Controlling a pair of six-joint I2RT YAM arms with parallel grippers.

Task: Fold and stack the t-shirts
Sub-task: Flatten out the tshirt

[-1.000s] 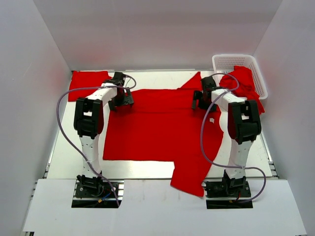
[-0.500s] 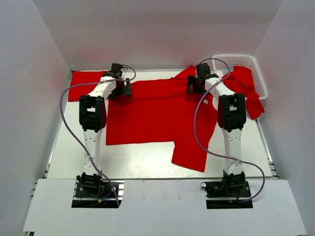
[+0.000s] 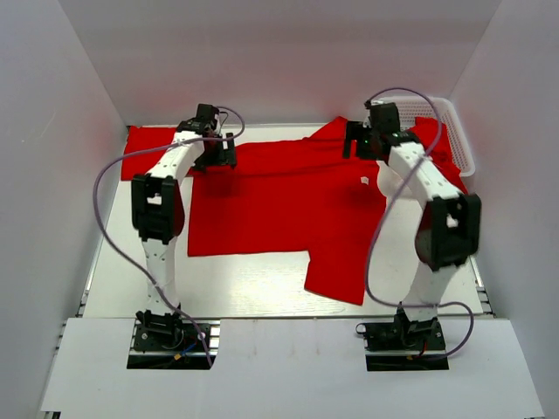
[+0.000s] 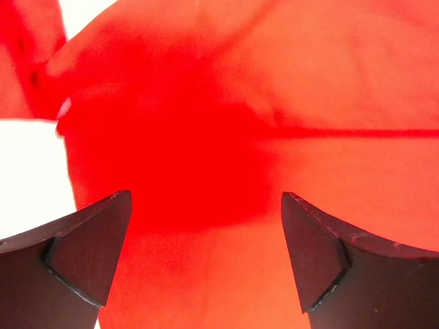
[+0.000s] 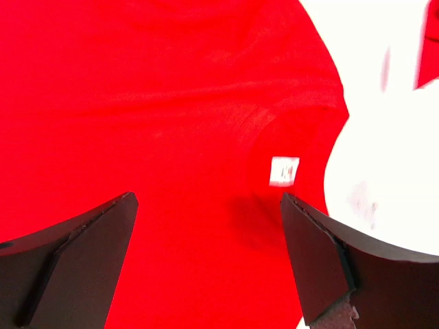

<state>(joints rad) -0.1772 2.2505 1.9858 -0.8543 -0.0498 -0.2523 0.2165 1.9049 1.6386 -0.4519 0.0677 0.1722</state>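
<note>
Two arms poise over a red t-shirt (image 3: 279,205) spread flat on the table (image 3: 244,288) to the left of the white basket (image 3: 460,131). Its collar end and small white neck label (image 3: 364,181) lie nearest the basket, and its hem lies farthest from it, so the long axis runs straight away from the basket, side to side across the arms. The right gripper (image 3: 362,150), jaws wide apart and holding nothing, hangs just beside the basket over the shirt's far shoulder. Its wrist camera shows the label between the fingers. The left gripper (image 3: 216,162), likewise spread and empty, hangs well apart from the basket over the far hem corner, with cloth directly beneath it. Each arm appears closest to its own end of the far edge, but both are now rising away from the cloth. More red shirts (image 3: 441,153) spill from the basket, and a folded one (image 3: 144,150) lies at the side of the table farthest from it.
</note>
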